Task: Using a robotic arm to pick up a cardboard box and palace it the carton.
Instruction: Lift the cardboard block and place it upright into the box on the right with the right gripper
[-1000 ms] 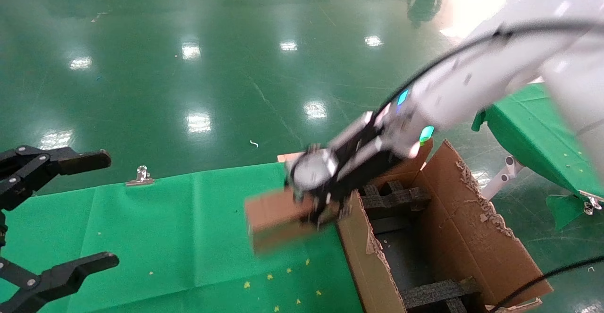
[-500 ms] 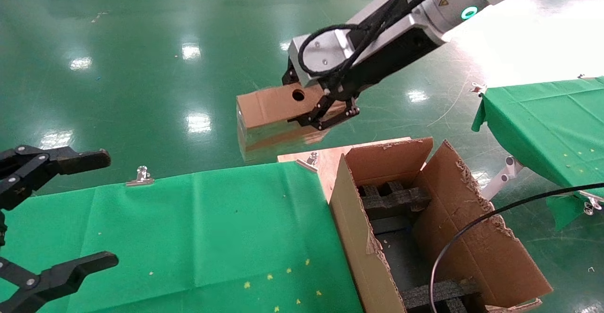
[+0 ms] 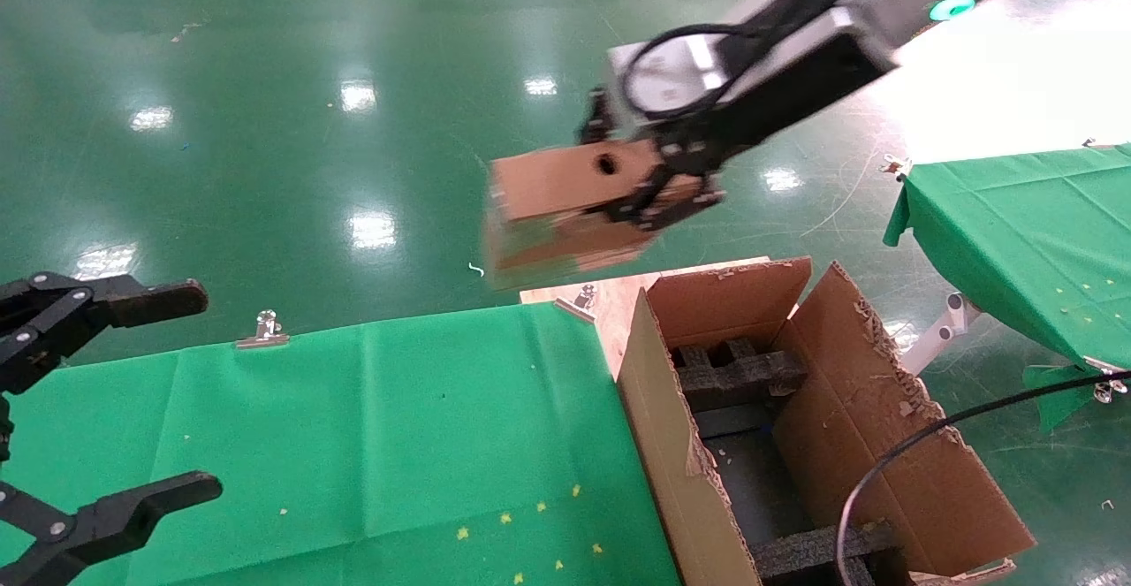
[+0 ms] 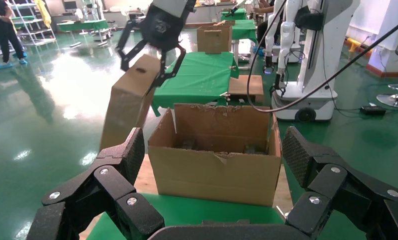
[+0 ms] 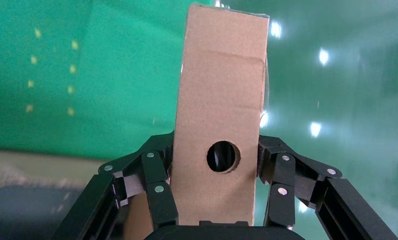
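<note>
Aloft over the green floor, the cardboard box (image 3: pixel 565 206) hangs in the air beyond the far edge of the table, up and to the left of the carton (image 3: pixel 795 427) as the head camera sees it, touching neither. It is a small plain brown box with a round hole punched in its upper face. The right wrist camera shows that hole squarely, with the box (image 5: pixel 220 125) reaching away from the palm and a linked black finger pressed against each long side. So the right gripper (image 3: pixel 667 188) is clamped on the near end of the box, carried by the robotic arm (image 3: pixel 822 47), whose black wrist, silver camera box and looped black cable show in the head view, with a green light ring higher up.

From the left wrist camera the box (image 4: pixel 129 100) tilts, hanging from the gripper (image 4: pixel 149 55) above and beside the carton (image 4: pixel 216 150).

The carton stands open on the table's right end, its tall flaps ragged along the edges, with black foam blocks (image 3: pixel 738 374) inside. A green cloth (image 3: pixel 353 445) covers the table, pinned by a metal clip (image 3: pixel 262 330) at the far edge.

The left gripper (image 3: pixel 106 400) sits at the table's left side, its fingers spread wide with nothing between them.
</note>
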Motion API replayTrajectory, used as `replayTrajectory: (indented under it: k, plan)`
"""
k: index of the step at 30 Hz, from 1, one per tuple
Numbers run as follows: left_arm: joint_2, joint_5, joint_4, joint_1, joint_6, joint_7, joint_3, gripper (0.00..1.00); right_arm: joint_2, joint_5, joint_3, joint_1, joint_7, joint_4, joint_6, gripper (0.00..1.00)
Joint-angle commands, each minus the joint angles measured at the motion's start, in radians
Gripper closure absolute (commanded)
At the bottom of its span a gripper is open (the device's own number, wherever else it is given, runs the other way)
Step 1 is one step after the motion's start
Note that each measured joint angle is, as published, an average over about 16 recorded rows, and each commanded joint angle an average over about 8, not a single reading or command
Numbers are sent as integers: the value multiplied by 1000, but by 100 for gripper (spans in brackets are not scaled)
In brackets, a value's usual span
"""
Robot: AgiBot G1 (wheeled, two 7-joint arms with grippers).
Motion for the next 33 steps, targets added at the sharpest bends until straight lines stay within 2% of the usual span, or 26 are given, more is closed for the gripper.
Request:
replayTrajectory:
  k: [1, 13, 18, 25, 33]
  plan:
    - [0, 0, 0, 0, 0, 0, 0, 0, 26, 1, -19, 15, 5, 3, -2, 100]
    - [0, 0, 0, 0, 0, 0, 0, 0, 313, -8, -199, 113, 104, 160, -3, 100]
    - [0, 0, 0, 0, 0, 0, 0, 0, 404, -1, -257, 139, 139, 214, 2, 100]
    - [0, 0, 0, 0, 0, 0, 0, 0, 471, 26, -299, 150, 165, 249, 10, 100]
    - [0, 0, 0, 0, 0, 0, 0, 0, 479, 35, -304, 154, 169, 252, 15, 100]
